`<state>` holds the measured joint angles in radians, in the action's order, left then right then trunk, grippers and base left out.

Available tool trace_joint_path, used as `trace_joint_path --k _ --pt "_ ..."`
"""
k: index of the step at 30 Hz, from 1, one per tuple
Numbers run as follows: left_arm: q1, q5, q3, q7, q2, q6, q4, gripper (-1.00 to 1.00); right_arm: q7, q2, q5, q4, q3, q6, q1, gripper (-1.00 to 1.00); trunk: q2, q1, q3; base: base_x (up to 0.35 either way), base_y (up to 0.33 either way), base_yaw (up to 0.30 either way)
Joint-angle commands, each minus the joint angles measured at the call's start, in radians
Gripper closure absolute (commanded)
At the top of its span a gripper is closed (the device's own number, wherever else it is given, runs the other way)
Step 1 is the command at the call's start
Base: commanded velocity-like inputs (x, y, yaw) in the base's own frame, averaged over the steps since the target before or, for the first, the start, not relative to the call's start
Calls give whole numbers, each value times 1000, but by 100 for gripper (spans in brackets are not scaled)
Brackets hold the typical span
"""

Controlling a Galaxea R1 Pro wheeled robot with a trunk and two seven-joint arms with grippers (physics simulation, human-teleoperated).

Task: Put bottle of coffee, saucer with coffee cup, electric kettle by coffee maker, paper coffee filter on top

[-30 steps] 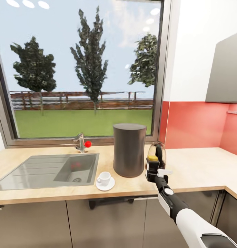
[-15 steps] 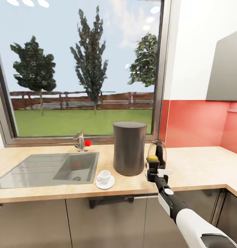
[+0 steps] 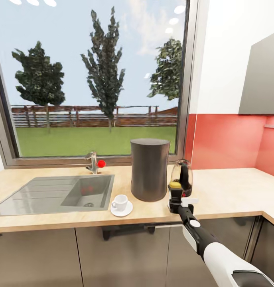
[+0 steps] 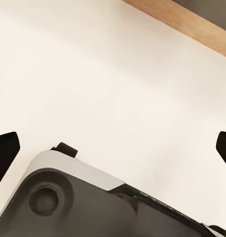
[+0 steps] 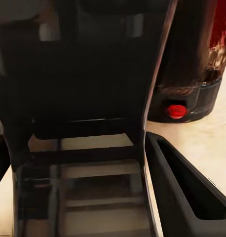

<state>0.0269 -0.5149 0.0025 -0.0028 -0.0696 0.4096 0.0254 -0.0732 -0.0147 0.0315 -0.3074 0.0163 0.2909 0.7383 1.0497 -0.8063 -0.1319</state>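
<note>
Gripping the bottle (image 3: 176, 187) upright, right fingers (image 3: 176, 198) closed on it just over the table (image 3: 228, 191), beside the kettle (image 3: 182, 175) and maker (image 3: 149, 169); cup (image 3: 120, 202) on saucer (image 3: 121, 210) nearby; left fingers (image 4: 5, 153) apparently spread apart, empty.

Beige wood-look countertop (image 3: 228, 191), L-shaped, runs under window & turns at far right. Steel sink (image 3: 53, 193) inset at 9 o'clock of coffee maker (image 3: 149, 169), tap w/ red knob behind it. Coffee maker stands mid-counter. Saucer (image 3: 121, 209) at its 7 o'clock near front edge, cup (image 3: 120, 202) on saucer. Kettle (image 3: 182, 177) just beside maker at 3 o'clock, on black base.
</note>
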Motion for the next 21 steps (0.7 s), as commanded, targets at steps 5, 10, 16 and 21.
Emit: trace_joint_path --k 5,10,16,21 --pt "1 -2 0 0 0 3 0 -100 -1 -1 0 2 3 3 1 100 15 -8 -8 0 0 0" --pt "1 -2 0 0 0 3 -1 -100 0 -1 -1 2 4 2 1 100 15 -8 -8 0 0 0" --pt "1 -2 0 0 1 3 -1 -100 -1 1 -1 2 4 2 1 100 15 -8 -8 92 0 0" --pt "1 -2 1 0 1 3 -1 -100 0 1 -1 2 4 2 1 100 15 -8 -8 11 0 0"
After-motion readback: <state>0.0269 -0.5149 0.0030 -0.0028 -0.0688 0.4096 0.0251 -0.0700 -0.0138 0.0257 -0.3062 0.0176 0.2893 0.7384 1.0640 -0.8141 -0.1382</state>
